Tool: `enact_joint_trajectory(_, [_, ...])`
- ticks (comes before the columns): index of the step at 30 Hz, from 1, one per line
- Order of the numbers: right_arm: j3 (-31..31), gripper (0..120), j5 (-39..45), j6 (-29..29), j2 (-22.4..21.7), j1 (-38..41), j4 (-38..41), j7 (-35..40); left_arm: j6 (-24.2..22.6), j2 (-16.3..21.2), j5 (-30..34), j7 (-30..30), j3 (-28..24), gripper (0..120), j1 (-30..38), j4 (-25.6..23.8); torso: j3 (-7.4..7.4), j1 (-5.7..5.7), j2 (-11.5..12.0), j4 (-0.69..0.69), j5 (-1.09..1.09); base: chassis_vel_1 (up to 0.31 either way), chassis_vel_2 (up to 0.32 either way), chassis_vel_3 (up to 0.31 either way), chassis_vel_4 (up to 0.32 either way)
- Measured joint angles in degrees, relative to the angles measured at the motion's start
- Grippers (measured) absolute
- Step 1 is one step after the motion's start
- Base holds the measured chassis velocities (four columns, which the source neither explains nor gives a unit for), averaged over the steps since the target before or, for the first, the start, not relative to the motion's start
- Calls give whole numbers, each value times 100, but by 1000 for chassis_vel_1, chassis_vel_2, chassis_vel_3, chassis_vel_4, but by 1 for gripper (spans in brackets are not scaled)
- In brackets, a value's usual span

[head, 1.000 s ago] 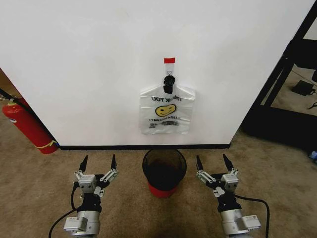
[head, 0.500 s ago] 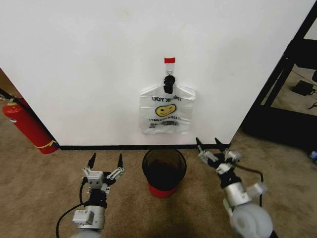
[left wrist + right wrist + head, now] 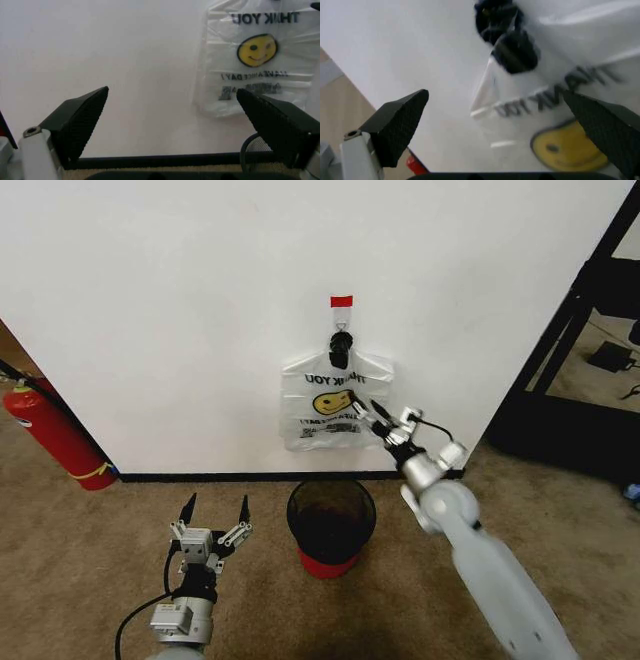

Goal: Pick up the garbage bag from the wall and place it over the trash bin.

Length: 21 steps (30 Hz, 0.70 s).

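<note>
Right gripper (image 3: 366, 409), jaws spread, at the translucent white smiley-print plastic garbage bag (image 3: 337, 408); bag on hook, black wire-mesh bin (image 3: 331, 525) unlined. Left gripper (image 3: 213, 510) spread, parked low.

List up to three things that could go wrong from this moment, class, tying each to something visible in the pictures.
1. The garbage bag hangs by bunched handles on the black hook; pulling outward rather than lifting could tear the thin plastic.
2. The right gripper is open near the bag's lower part; pinching there may catch one layer only.
3. The trash bin stands directly below; a dropped bag could miss its rim.
</note>
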State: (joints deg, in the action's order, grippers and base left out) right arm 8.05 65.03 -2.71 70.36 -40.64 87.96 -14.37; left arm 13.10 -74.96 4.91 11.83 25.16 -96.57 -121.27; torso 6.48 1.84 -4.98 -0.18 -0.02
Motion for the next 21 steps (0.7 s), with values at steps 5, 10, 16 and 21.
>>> enact_joint_trajectory(5, [-137, 100, 111, -36, 191, 495, -591, -92, 3, -18, 4, 13, 5, 100, 73, 104, 0, 0, 0, 0, 0, 0, 0, 0, 0])
enact_joint_trajectory(10, [-205, 100, 197, -65, 291, 727, -890, -203, 5, -40, 5, 16, 8, 100, 105, 156, -1, 0, 0, -1, 0, 0, 0, 0, 0])
enact_joint_trajectory(16, [-180, 100, 207, -84, 529, 879, -1113, -256, 11, -23, 33, 24, 73, 100, 146, 192, -1, 0, 0, 0, 1, 0, 0, 0, 0])
enact_joint_trajectory(21, [-184, 100, 244, -88, 592, 973, -1219, -278, 11, -36, 34, 34, 87, 100, 162, 194, 0, 0, 0, -1, 1, 0, 0, 0, 0])
